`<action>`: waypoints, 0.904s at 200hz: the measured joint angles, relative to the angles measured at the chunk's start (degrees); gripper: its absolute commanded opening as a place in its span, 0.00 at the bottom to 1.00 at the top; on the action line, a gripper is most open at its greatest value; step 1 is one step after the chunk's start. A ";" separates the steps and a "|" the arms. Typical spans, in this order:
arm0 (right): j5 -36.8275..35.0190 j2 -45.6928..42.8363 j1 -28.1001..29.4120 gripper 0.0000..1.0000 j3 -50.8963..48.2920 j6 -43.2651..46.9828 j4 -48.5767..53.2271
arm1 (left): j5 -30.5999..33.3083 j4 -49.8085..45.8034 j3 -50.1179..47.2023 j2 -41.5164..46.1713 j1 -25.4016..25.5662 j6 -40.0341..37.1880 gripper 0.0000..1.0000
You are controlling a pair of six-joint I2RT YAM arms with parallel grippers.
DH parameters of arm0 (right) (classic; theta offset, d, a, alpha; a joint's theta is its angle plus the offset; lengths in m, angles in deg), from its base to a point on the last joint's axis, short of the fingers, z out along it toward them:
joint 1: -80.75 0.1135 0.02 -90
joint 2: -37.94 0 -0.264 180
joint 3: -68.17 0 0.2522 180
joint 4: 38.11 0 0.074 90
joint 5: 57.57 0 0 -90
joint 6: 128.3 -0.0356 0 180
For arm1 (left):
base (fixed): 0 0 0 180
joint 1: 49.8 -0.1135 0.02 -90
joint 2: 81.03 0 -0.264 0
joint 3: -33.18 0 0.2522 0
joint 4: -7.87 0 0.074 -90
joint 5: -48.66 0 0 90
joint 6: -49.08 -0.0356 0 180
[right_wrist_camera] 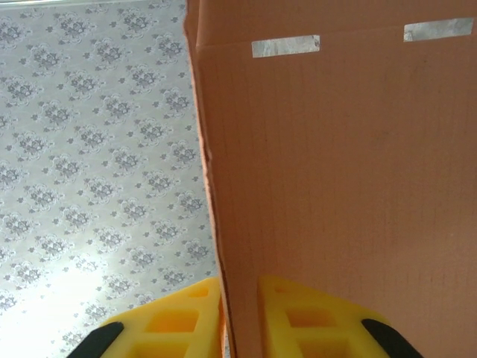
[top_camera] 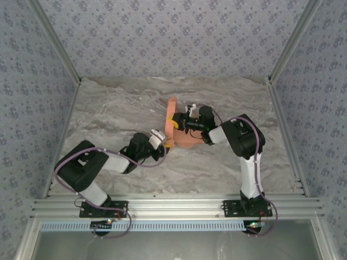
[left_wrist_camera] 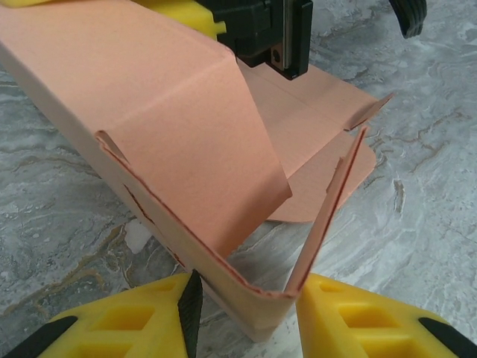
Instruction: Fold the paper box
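Item 1, paper box [top_camera: 172, 108]: orange-salmon thin card, 1 piece, partly folded. It stands at about the middle of the table [top_camera: 108, 108], well apart from all 4 edges, with part of it flat on the marbled grey surface and other panels raised. In the left wrist view the paper box [left_wrist_camera: 186, 127] forms a U-shaped channel. It has 1 broad creased panel leaning over on the left and 1 thin wall seen edge-on at the right, and a flat flap [left_wrist_camera: 328, 186] with a rounded corner lies on the table behind. Item 2, left gripper [left_wrist_camera: 250, 302]: yellow fingers [left_wrist_camera: 127, 324] set 1 on each side of the channel's near end, both touching card, part open and not yet grasping the paper box. In the top view the left gripper [top_camera: 165, 142] meets the end of the box nearest the table's near edge. Item 3, right gripper [right_wrist_camera: 240, 298]: 2 yellow fingers [right_wrist_camera: 305, 321] opening loosely either side of 1 upright card panel seen edge-on, not grasping the paper box. The panel face beside that edge carries 2 narrow slots [right_wrist_camera: 285, 46] near its top. In the top view the right gripper [top_camera: 179, 120] sits against the box's upright left wall. Item 4, wall [right_wrist_camera: 97, 149]: blue-grey with a repeating floral pattern, seen behind the upright panel.
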 measured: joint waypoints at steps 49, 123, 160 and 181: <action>0.15 -1.09 -0.13 0.27 -1.25 0.31 0.96 | 2.95 -1.84 2.01 -0.02 0.35 0.13 0.40; 0.11 -2.16 0.07 0.17 -1.49 -0.11 2.12 | 5.62 -4.39 3.67 -0.04 0.33 -0.31 0.40; -1.81 -2.45 1.07 0.11 -2.67 -2.75 -0.35 | 6.29 -5.40 4.11 -0.02 0.26 -0.28 0.40; -3.28 -2.45 2.05 0.10 -2.75 -3.74 -1.03 | 6.25 -5.66 4.13 -0.02 0.22 -0.24 0.40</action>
